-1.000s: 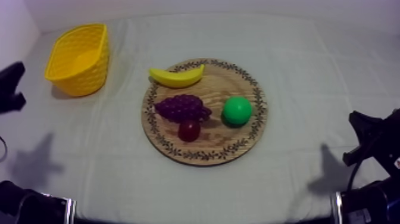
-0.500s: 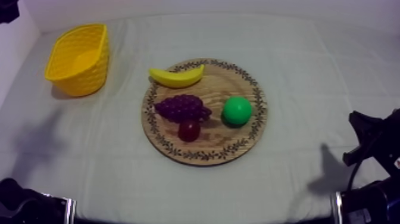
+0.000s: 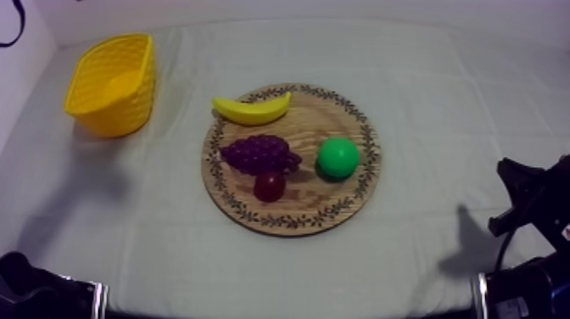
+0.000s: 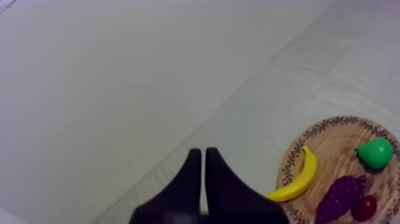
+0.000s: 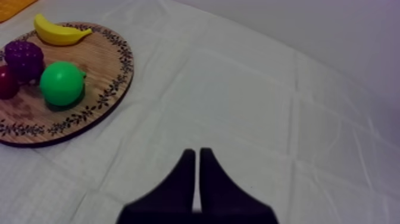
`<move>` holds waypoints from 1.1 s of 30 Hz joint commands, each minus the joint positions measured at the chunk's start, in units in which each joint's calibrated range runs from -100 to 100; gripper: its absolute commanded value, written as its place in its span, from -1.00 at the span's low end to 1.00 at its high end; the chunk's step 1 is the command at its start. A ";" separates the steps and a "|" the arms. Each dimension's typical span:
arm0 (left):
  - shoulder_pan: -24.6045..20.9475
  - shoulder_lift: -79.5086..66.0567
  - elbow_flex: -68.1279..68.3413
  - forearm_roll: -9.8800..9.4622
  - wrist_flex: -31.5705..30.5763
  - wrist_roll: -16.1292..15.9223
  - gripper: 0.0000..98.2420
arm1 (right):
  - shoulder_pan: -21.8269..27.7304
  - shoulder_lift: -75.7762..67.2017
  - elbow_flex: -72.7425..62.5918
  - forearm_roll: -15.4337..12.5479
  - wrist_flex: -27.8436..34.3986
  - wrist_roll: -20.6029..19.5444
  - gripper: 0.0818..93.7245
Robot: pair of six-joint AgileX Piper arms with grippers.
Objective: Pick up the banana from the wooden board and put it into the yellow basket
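A yellow banana [image 3: 251, 109] lies on the far left rim of the round wooden board [image 3: 310, 127], at mid table. Far to the left, the yellow basket [image 3: 112, 83] stands with nothing in it. My left gripper [image 4: 200, 152] is shut on nothing, its fingers together as a narrow wedge, high above the cloth, with the banana [image 4: 296, 180] and the board [image 4: 333, 140] well off to one side. My right gripper [image 5: 197, 156] is likewise shut on nothing, over bare cloth, away from the board [image 5: 101, 53] and banana [image 5: 58, 34]. The right arm [image 3: 530, 204] rests at the table's right edge.
Also on the board are a bunch of purple grapes [image 3: 259, 153], a small red fruit [image 3: 270, 185] and a green pear [image 3: 338, 158]. Bare cloth lies between the board and the basket. A wall runs behind the table.
My left arm has lifted from the left edge up and out of the top view, and its shadow has slid over the cloth. The right arm and the fruit have not moved.
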 commanded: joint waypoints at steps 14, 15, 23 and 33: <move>-0.47 18.65 -3.30 1.27 2.75 -8.71 -0.91 | 0.01 -0.04 -0.03 -0.02 -0.01 -0.01 -0.99; -0.44 19.28 -3.29 1.38 2.88 -9.07 -0.91 | 0.01 -0.04 -0.03 -0.02 -0.01 -0.01 -0.99; 1.92 22.25 -2.52 1.14 3.08 -10.56 -0.90 | 0.01 -0.04 -0.03 -0.02 -0.01 -0.01 -0.99; 4.71 25.66 5.47 1.18 -0.44 -11.46 -0.88 | 0.01 -0.04 -0.03 -0.02 -0.01 -0.01 -0.99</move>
